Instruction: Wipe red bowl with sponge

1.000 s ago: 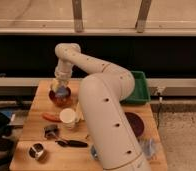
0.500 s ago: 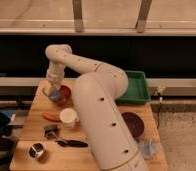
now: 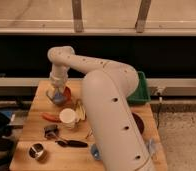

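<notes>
The gripper [image 3: 56,93] hangs low over the left rim of the red bowl [image 3: 66,93] at the table's [image 3: 28,131] far-left corner, bowl centre just rightward in view (whether it clasps anything, I cannot tell)

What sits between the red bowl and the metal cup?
In the camera view, a red-orange item and a small dark object lie between them; the gripper is at the red bowl.

Jaws over bowl [image 3: 67,92] at far-left corner of table [image 3: 31,131]
</notes>
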`<state>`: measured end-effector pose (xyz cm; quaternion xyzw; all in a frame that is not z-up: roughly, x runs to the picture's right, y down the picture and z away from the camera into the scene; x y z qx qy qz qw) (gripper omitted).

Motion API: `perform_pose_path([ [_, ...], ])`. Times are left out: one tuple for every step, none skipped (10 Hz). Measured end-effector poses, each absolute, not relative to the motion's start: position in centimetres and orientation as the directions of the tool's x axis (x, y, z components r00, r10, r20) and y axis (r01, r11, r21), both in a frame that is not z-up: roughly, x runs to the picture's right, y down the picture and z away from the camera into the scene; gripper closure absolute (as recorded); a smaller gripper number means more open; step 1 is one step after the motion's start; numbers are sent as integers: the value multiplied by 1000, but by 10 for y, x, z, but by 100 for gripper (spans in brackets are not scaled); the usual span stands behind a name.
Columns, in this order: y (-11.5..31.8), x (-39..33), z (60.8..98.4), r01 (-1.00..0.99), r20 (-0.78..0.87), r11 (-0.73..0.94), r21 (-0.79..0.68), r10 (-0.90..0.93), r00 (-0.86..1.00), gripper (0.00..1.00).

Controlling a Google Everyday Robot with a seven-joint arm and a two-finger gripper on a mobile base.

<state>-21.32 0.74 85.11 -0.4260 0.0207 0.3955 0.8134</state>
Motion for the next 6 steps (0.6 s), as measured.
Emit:
perform_pose_path([
  [-2,-208,857,-661,-367,327,-676,629,686,100],
  [-14,-205,865,-654,-357,330,-680,629,690,100],
  [-21,-206,870,-642,-347,334,-690,626,698,100],
  [-24,-210,872,-625,-334,337,-704,620,710,100],
  [-25,-213,870,-613,-324,336,-715,618,716,100],
  [-18,-214,865,-604,-323,332,-725,611,723,100],
])
